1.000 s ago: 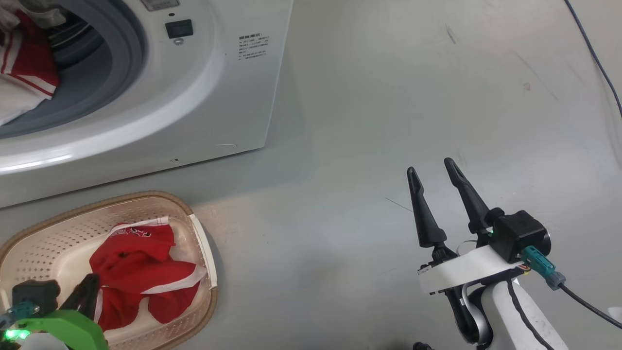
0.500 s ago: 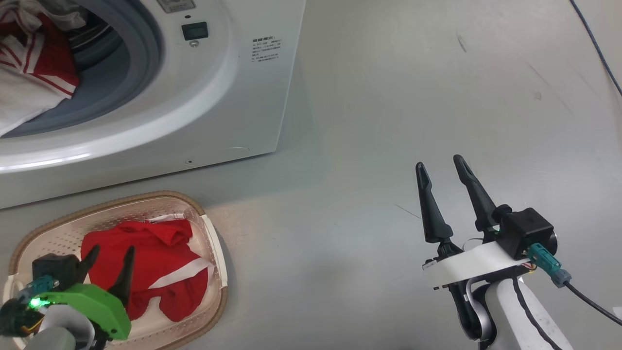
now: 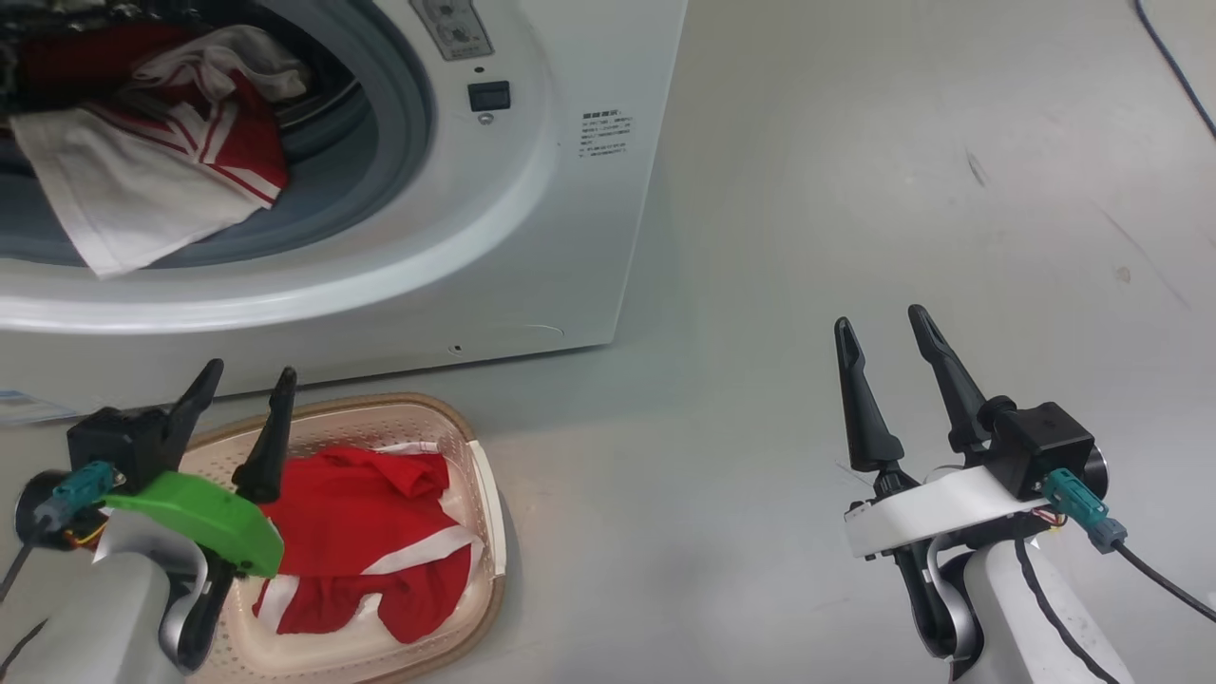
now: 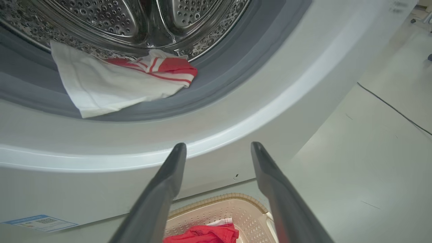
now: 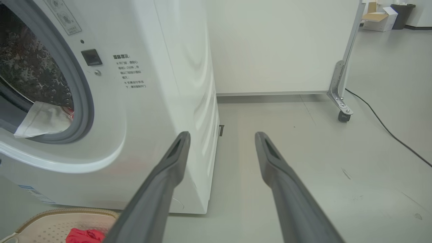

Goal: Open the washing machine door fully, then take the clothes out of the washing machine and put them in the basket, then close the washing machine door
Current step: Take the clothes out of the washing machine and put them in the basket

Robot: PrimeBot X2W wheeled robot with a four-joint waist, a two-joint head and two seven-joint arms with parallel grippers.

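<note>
Floor [image 5: 303,152]: grey and smooth, lying beneath and ahead of the right gripper [image 5: 222,135]. Dark scuff marks [image 5: 347,173] noted low to its right. White panel [image 5: 280,47]: upright, well ahead of the gripper, its right end carried on a metal bracket [image 5: 339,84] with a caster [image 5: 343,116]. Black cable [image 5: 388,130]: runs along the floor far to the gripper's right. Beyond it, upper right: a cardboard box [image 5: 374,16] and what appears to be a black bin [image 5: 403,15].
</note>
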